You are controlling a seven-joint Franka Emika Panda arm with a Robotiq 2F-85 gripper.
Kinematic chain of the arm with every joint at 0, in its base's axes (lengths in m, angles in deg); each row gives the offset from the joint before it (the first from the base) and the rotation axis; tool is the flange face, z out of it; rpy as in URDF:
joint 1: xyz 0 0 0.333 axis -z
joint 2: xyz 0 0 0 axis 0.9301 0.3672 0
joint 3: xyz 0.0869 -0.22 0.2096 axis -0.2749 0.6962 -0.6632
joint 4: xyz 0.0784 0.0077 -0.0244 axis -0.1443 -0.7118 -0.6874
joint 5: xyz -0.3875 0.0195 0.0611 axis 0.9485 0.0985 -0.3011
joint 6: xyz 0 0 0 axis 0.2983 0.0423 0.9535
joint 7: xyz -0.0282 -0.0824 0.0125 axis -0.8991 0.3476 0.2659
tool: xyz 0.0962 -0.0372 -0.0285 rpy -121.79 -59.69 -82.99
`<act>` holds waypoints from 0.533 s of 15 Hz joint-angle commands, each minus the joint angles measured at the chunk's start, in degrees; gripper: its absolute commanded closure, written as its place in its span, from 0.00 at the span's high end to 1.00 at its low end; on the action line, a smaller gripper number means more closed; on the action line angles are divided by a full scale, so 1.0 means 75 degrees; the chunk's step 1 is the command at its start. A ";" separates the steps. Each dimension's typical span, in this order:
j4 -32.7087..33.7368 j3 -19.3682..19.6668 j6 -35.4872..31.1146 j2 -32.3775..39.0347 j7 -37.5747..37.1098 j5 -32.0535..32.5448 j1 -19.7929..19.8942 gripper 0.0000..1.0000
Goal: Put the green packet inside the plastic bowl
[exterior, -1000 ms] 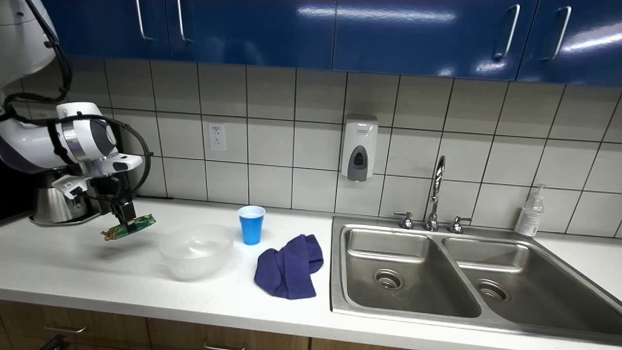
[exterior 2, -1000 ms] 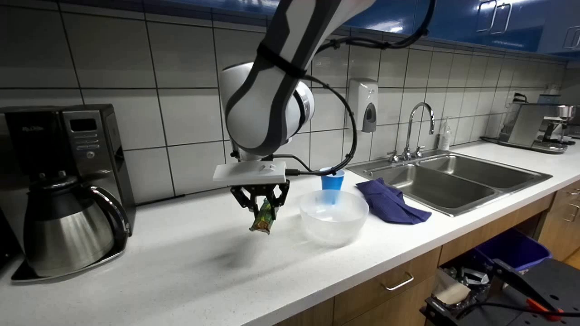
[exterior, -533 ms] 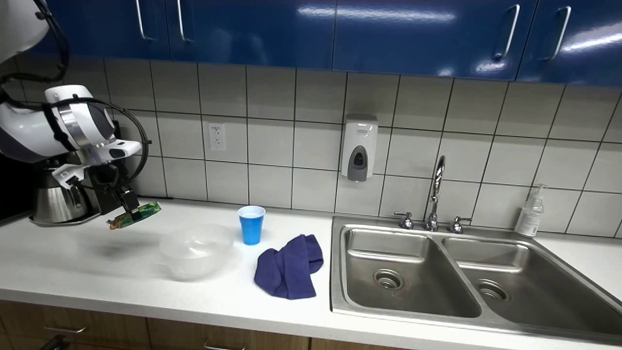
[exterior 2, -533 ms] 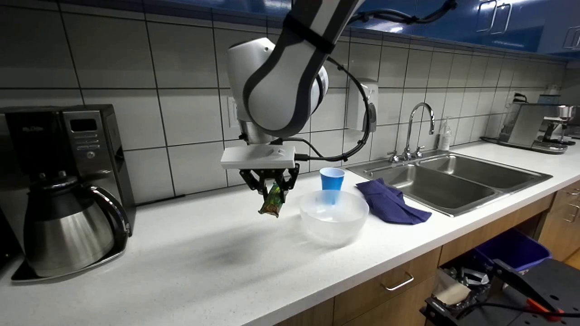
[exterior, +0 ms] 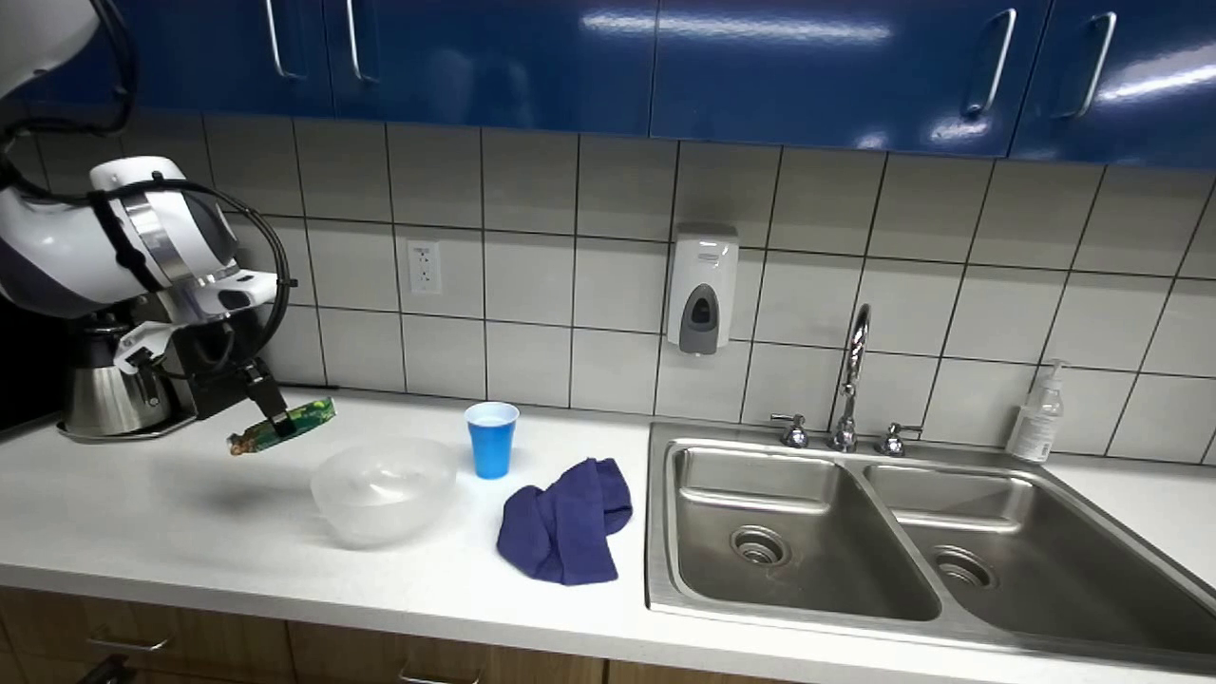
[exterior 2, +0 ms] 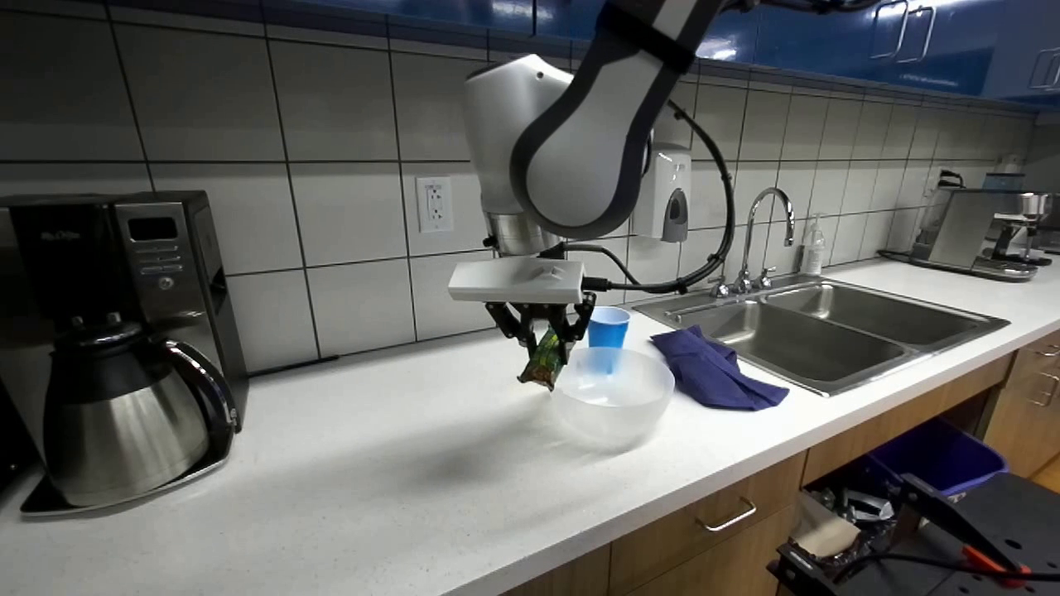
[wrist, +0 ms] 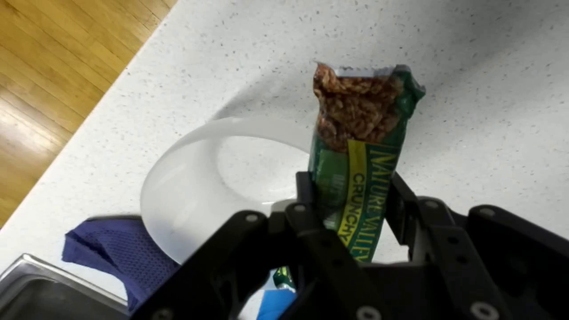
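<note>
The green packet [exterior: 312, 415] is a Nature Valley bar wrapper with a brown end. My gripper [exterior 2: 546, 348] is shut on its middle and holds it above the counter, slightly tilted. In the wrist view the packet [wrist: 360, 111] lies between both fingers [wrist: 349, 191], and its near end is partly hidden by the gripper. The clear plastic bowl [exterior: 380, 513] stands upright on the counter. In an exterior view the packet [exterior 2: 544, 362] overlaps the left rim of the bowl [exterior 2: 613, 414]. In the wrist view the bowl [wrist: 173, 195] lies left of the packet, partly covered by a finger.
A blue cup [exterior: 491, 446] stands close behind the bowl. A dark blue cloth [exterior: 567, 522] lies beside it, near the steel sink [exterior: 662, 532]. A coffee maker with a steel carafe [exterior 2: 124, 422] stands at the other end of the counter [exterior 2: 331, 497], against the tiled wall.
My gripper has risen and moved toward the bowl with the packet in it, to the right in both exterior views. The bowl, cup and cloth have not moved.
</note>
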 commanded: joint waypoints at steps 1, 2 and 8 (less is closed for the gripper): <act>-0.0642 -0.0155 -0.0087 -0.0551 -0.0578 0.0404 0.0570 0.16; -0.0708 -0.0148 -0.0069 -0.0593 -0.0644 0.0453 0.0691 0.16; -0.0766 -0.0175 -0.0266 -0.0446 -0.0012 0.0127 0.1603 0.16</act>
